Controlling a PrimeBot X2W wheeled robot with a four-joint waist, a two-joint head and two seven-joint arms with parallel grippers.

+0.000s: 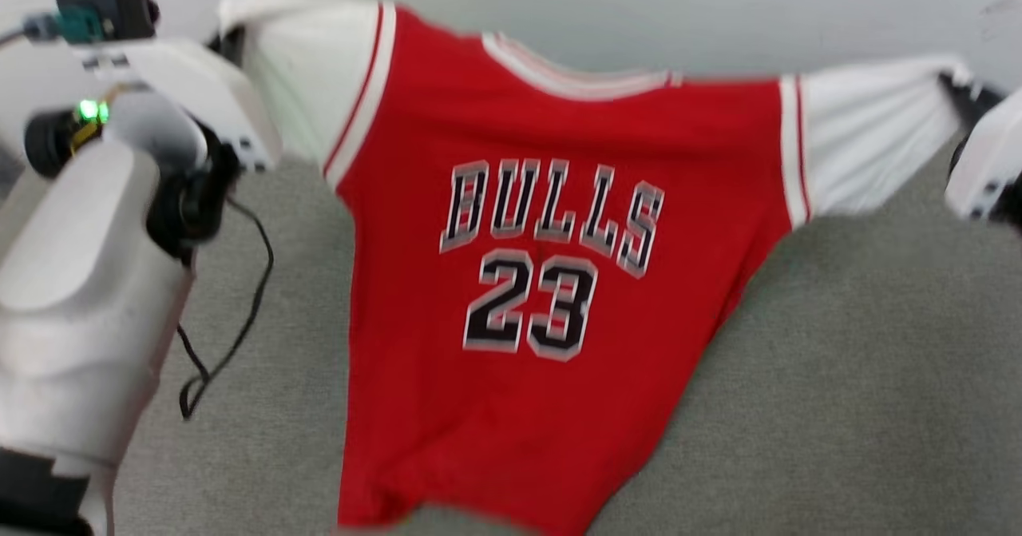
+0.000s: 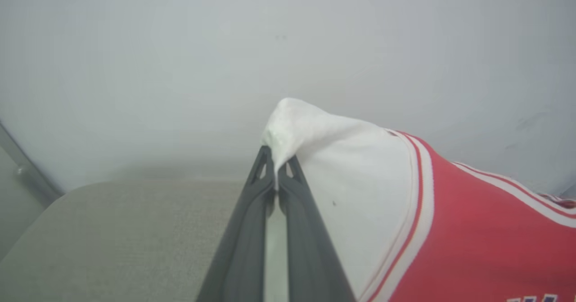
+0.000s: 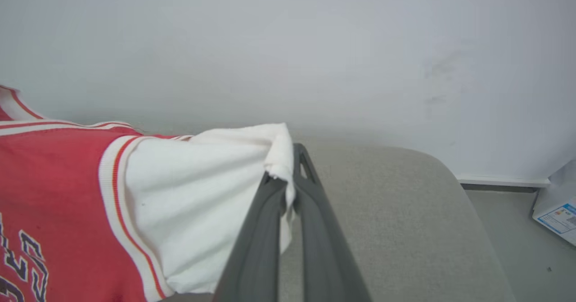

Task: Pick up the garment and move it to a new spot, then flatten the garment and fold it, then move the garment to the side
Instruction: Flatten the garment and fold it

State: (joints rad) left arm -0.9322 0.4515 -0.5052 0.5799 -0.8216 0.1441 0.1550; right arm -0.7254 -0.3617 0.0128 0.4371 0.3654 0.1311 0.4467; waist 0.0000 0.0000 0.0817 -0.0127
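Observation:
The garment [image 1: 551, 224], a red jersey with white sleeves, "BULLS" and the number 23, hangs stretched wide above the grey table, its hem trailing near the front. In the left wrist view my left gripper [image 2: 275, 158] is shut on the tip of one white sleeve [image 2: 342, 158]. In the right wrist view my right gripper [image 3: 288, 158] is shut on the tip of the other white sleeve [image 3: 202, 194]. In the head view the left arm [image 1: 96, 224] rises at the left and the right wrist [image 1: 986, 168] sits at the right edge, both at sleeve height.
The grey fabric-covered table [image 1: 838, 376] lies under the garment and ends at a pale wall [image 1: 718, 9] behind. A black cable [image 1: 239, 312] dangles from my left arm. A white box [image 3: 558, 207] stands on the floor beyond the table's right end.

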